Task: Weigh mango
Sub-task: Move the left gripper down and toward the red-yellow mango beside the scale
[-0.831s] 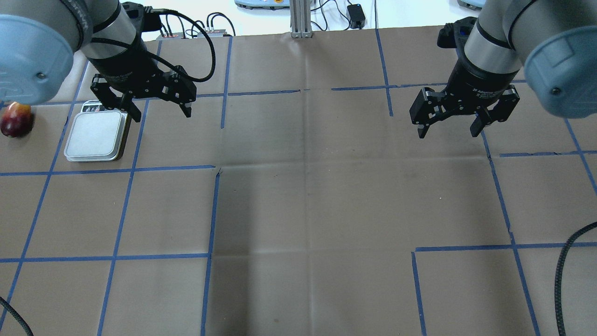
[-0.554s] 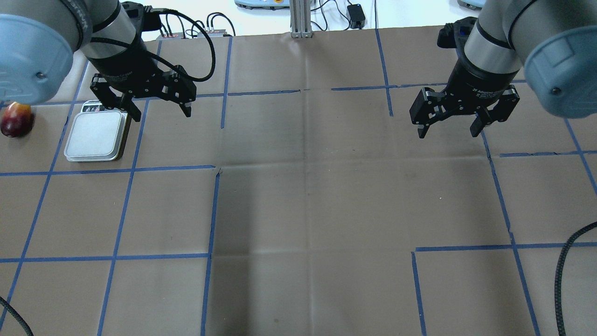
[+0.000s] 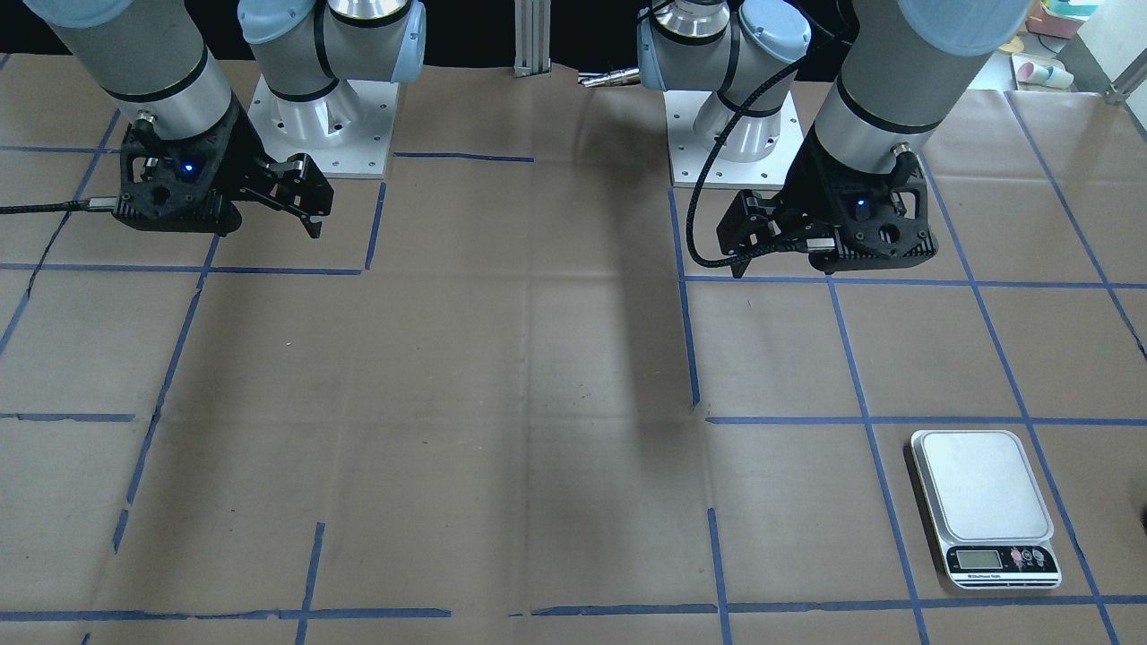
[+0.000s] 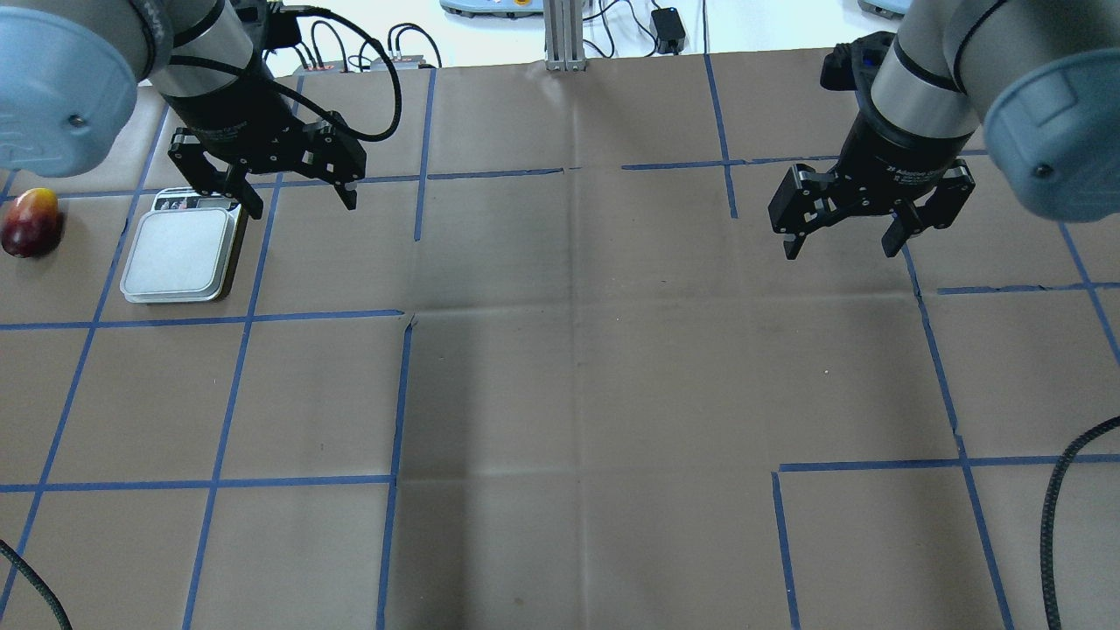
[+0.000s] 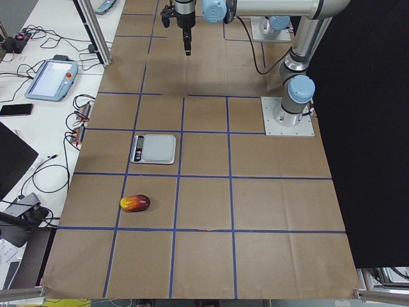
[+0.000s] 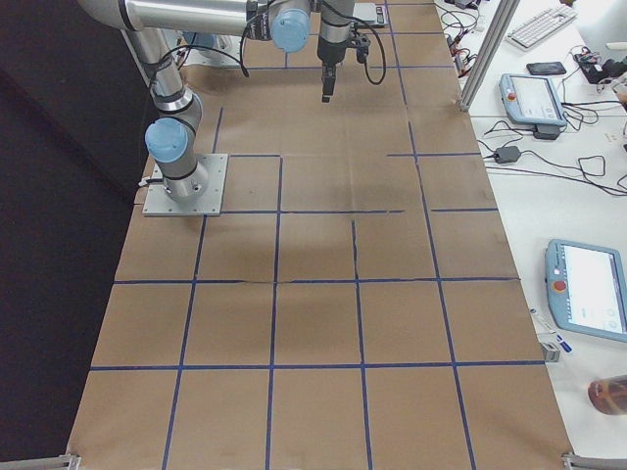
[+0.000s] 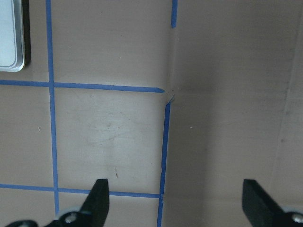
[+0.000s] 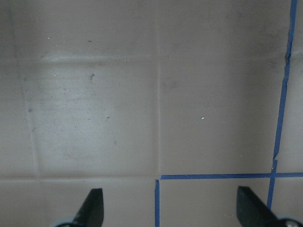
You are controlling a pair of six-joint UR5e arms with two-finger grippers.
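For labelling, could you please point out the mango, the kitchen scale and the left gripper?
mango [image 4: 32,226], overhead exterior view, middle of the fruit.
kitchen scale [image 4: 179,254], overhead exterior view, centre of its weighing platform.
left gripper [image 4: 303,207], overhead exterior view, midway between its fingertips.

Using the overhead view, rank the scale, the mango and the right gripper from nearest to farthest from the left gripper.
1. scale, just beside the left gripper.
2. mango, at the view's left edge.
3. right gripper, far on the right.

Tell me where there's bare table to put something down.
The middle of the table, between the left gripper and the right gripper, is bare, as is the right side. Only the left end is taken: the scale, with the mango lying apart beside it.
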